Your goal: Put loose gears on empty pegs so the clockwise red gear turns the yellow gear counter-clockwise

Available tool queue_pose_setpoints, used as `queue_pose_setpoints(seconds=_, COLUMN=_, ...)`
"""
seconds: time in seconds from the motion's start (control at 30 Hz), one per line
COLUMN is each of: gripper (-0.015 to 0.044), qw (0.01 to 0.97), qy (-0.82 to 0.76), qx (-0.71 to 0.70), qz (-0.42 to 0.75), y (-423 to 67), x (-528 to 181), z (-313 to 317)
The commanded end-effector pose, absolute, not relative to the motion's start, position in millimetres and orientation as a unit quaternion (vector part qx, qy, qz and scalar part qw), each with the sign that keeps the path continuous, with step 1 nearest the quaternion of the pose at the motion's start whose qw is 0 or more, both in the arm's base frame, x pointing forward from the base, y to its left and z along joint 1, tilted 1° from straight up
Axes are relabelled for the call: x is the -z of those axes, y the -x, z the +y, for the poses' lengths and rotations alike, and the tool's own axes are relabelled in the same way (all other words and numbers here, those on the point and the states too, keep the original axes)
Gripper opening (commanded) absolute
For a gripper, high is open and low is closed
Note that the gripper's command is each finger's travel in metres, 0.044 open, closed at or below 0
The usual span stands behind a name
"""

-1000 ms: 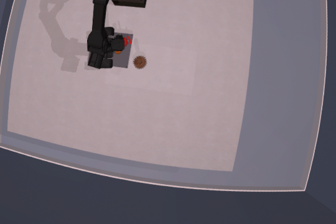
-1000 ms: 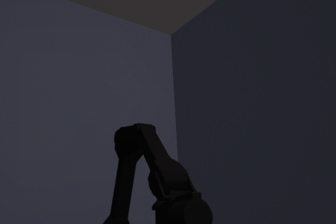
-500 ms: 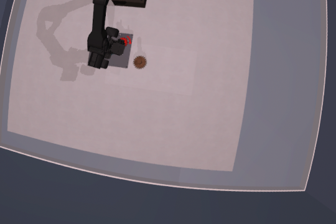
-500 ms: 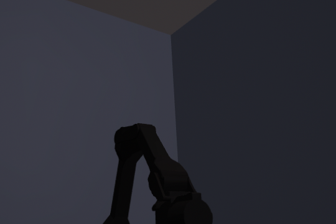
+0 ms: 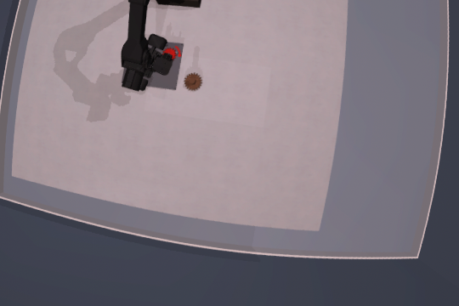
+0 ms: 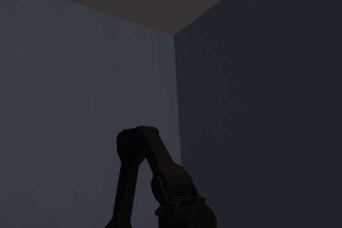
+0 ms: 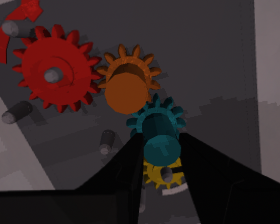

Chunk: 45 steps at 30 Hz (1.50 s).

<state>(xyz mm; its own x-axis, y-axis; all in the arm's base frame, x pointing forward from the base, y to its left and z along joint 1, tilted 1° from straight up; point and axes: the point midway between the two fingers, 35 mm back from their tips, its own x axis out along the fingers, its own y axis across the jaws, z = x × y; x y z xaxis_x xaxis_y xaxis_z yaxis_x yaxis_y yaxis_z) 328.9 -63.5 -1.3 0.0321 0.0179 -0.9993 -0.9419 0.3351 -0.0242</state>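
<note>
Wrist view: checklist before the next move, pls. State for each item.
1. Orange gear beside the red gear, teeth meeting: ok.
2. Teal gear between orange and yellow gear: ok.
3. Two gears between red and yellow, right count for counter-clockwise: ok.
4. Teal seated flat: cannot tell, its knob and the fingers cover the middle.
5. Gripper free of teal's knob: cannot tell, fingers flank it closely.
6. Gripper away from the grey board: not ok, over it.

Red gear (image 5: 170, 53) (image 7: 39, 82), orange gear (image 7: 126, 92), teal gear (image 7: 161, 150), yellow gear (image 7: 155, 175) in line on grey board (image 5: 167, 81) (image 7: 215, 60).
</note>
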Motion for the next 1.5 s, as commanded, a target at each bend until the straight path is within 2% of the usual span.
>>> queue_pose_setpoints(seconds=0.0, gripper=0.014, qw=0.576, qy=0.43, qx=-0.426, qz=0.549, y=-329, x=0, z=-64)
queue_pose_setpoints(seconds=0.37, gripper=0.014, qw=0.548, qy=0.465, qx=-0.459, qz=0.522, y=-327, x=-47, z=-66)
queue_pose_setpoints(seconds=0.4, gripper=0.0166, qw=0.556, qy=0.456, qx=-0.45, qz=0.529, y=-327, x=-41, z=-66)
queue_pose_setpoints(seconds=0.53, gripper=0.0271, qw=0.556, qy=0.456, qx=-0.45, qz=0.529, y=-321, x=-86, z=-66)
queue_pose_setpoints(seconds=0.73, gripper=0.0429, qw=0.556, qy=0.456, qx=-0.45, qz=0.529, y=-321, x=-89, z=-66)
queue_pose_setpoints(seconds=0.77, gripper=0.044, qw=0.556, qy=0.456, qx=-0.45, qz=0.529, y=-321, x=-89, z=-66)
queue_pose_setpoints(seconds=1.47, gripper=0.044, qw=0.556, qy=0.456, qx=-0.45, qz=0.529, y=-321, x=-89, z=-66)
